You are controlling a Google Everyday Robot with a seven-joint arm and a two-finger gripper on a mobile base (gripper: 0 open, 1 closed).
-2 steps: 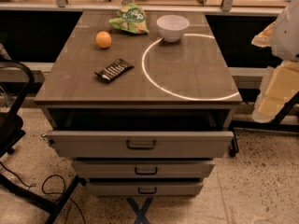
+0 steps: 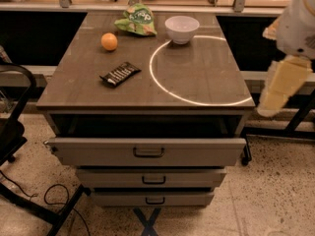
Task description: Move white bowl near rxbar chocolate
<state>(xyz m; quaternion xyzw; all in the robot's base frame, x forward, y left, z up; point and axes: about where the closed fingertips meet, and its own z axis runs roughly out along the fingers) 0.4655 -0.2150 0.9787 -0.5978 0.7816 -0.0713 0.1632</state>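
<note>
The white bowl stands upright at the back of the wooden cabinet top. The rxbar chocolate, a flat black wrapper with white lettering, lies at the left front of the top, well apart from the bowl. My gripper hangs at the right edge of the view, beyond the cabinet's right side and higher than its top. It touches nothing and holds nothing that I can see.
An orange fruit sits at the left, behind the bar. A green snack bag lies at the back, left of the bowl. The top drawer is pulled open. A black chair stands at the left.
My arm at the right has shifted slightly up and to the left. The bowl, bar, orange and bag have not moved.
</note>
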